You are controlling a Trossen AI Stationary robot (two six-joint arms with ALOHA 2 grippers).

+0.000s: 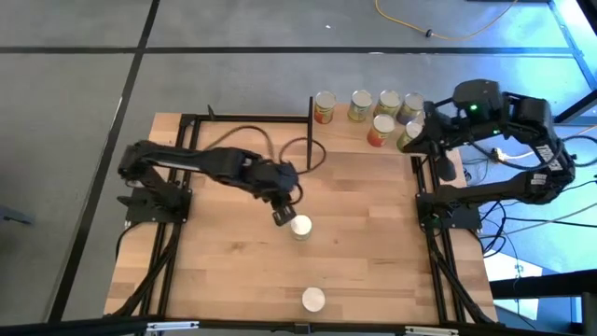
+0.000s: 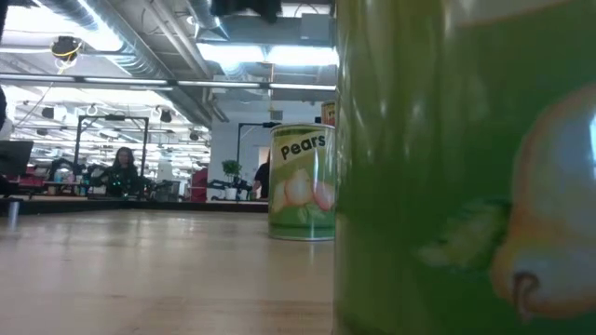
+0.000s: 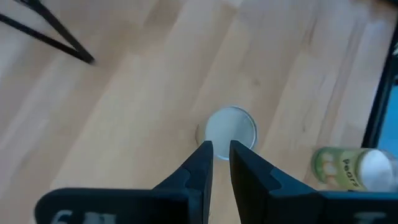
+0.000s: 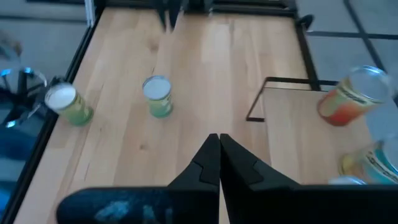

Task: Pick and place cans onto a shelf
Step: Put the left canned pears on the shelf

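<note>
Two dark, near-black jointed arms are seen from above. The left arm (image 1: 201, 163) is built of matte black segments, with a black cable looped off its forearm. The right arm (image 1: 504, 117) is bulkier at the wrist, where a small green light is lit; tangled cables with a white plug are trailed beside its base. Each gripper is formed of two tapered black fingers (image 3: 198, 167) on a black crossbar, faint white marking noted.

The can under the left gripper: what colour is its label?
Green, printed "Pears" with pale fruit; the can shows best in the low view.
</note>
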